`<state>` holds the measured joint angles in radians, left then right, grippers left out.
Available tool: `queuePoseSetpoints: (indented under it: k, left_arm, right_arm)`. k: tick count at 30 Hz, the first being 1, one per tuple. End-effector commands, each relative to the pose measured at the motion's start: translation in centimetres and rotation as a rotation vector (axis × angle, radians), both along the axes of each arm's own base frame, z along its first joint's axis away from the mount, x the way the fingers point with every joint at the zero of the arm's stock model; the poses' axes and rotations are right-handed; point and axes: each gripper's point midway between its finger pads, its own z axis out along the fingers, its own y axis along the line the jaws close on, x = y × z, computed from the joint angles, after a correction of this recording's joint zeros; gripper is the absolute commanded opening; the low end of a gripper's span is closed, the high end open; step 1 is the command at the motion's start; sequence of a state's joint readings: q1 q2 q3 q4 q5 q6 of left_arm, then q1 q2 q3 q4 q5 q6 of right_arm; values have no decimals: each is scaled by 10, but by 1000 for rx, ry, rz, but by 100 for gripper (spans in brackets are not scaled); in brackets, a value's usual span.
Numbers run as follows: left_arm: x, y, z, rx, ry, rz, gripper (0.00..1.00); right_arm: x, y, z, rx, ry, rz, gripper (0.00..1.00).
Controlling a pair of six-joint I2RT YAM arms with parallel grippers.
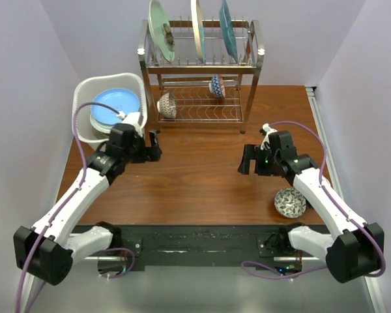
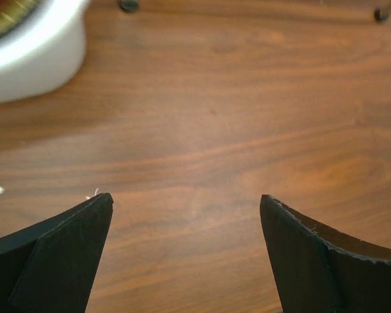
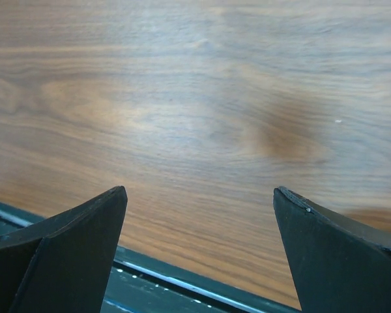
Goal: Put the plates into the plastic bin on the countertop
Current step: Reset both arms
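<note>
The white plastic bin [image 1: 91,88] stands at the back left of the wood countertop [image 1: 202,182] with a blue plate [image 1: 115,104] lying on top inside it. Three plates stand upright on the rack's top tier: a pale green one [image 1: 161,29], a cream one [image 1: 197,27] and a teal-blue one [image 1: 228,27]. My left gripper [image 1: 154,147] is open and empty, well above bare wood just right of the bin. The bin's wall shows at the top left of the left wrist view [image 2: 32,59]. My right gripper [image 1: 247,160] is open and empty over bare wood, right of centre.
The two-tier metal rack [image 1: 247,65] stands at the back centre, with two small patterned bowls [image 1: 167,104] [image 1: 216,86] on its lower tier. Another patterned bowl [image 1: 290,202] sits on the countertop near the right arm. The table's near edge shows in the right wrist view [image 3: 182,287].
</note>
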<state>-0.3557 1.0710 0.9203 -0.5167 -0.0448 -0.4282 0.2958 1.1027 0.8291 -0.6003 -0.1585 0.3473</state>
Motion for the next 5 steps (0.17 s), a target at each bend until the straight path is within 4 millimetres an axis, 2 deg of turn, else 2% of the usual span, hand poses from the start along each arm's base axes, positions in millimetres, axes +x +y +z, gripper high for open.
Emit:
queuePoseSetpoints:
  k: [1,3,4,5]
  left_arm:
    - [-9,-27,-10,28,-20,4,100]
    - [-14,-38,-20,31,-4,-13,100]
    - [-16,-47,-20,28,-13,-34,100]
    - [-14,-46,-18,46,-26,-17,100]
  right_arm:
    - [8,-20,26,-90,-90,-49,99]
    - [11,-25,29,-113,-112,-71,99]
    - [12,-26,31,-112,-122,-73,99]
    - [15,-33,32,-144,-140,-100,99]
